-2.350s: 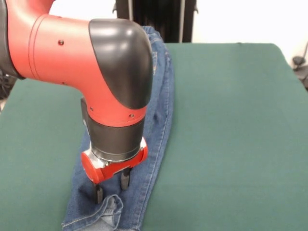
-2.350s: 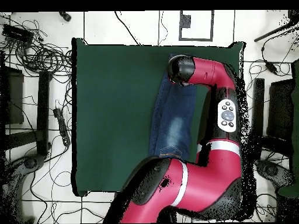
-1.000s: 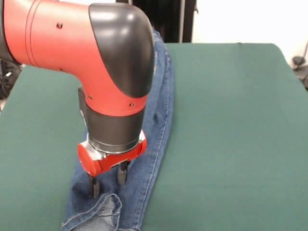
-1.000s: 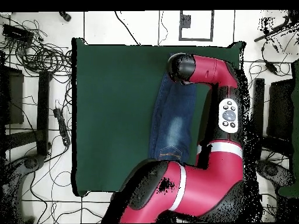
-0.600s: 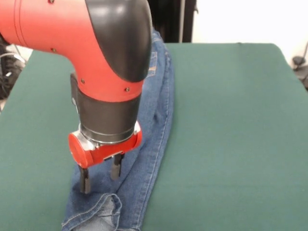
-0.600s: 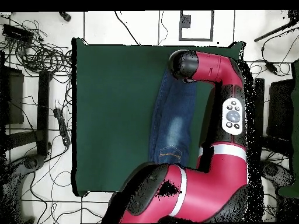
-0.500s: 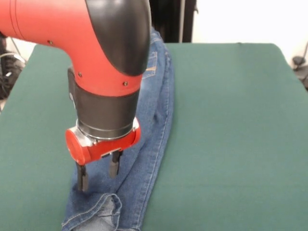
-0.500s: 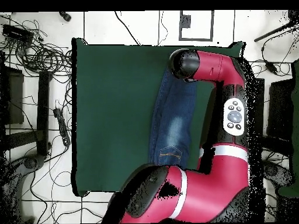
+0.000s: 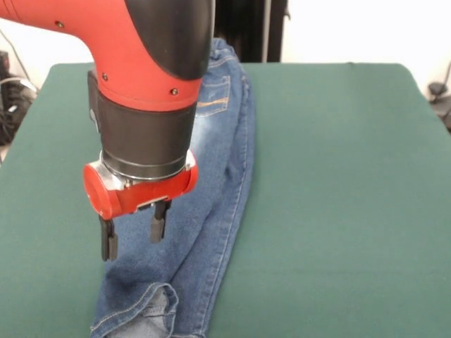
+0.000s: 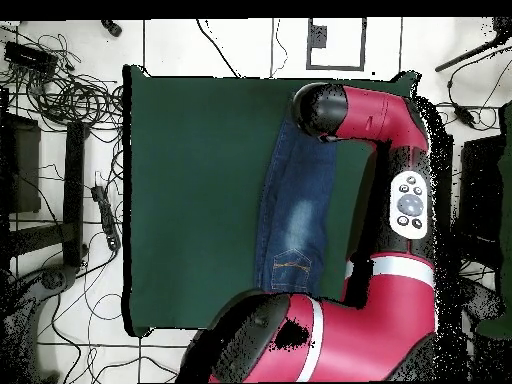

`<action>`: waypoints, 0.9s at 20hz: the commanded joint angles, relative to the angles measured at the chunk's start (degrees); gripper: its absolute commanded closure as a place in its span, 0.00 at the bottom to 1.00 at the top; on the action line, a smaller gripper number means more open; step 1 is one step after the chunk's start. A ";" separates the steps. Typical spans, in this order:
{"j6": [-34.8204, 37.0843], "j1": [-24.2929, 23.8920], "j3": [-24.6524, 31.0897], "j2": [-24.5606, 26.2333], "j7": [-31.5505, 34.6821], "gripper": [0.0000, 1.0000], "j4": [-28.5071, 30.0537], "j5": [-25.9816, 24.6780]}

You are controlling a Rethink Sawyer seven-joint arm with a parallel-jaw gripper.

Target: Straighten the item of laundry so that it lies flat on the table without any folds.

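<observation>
Blue denim jeans lie folded lengthwise on the dark green felt table, beneath the red-and-black gripper. Fingers apart, holding nothing. Step: retreat. Next: keep rising away from the crumpled cuff just below, toward the waist end.

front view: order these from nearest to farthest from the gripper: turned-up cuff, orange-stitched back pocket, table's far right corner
1. Turned-up cuff, just below the gripper at the jeans' near end.
2. Orange-stitched back pocket, up the jeans, past the arm.
3. Table's far right corner, top right.
</observation>
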 commanded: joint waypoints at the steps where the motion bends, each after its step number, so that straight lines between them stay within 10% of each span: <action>1: 6.53 1.61 2.06 -1.10 8.04 0.00 12.12 2.08; 18: -3.71 -2.72 2.10 -6.76 7.42 0.00 25.98 0.27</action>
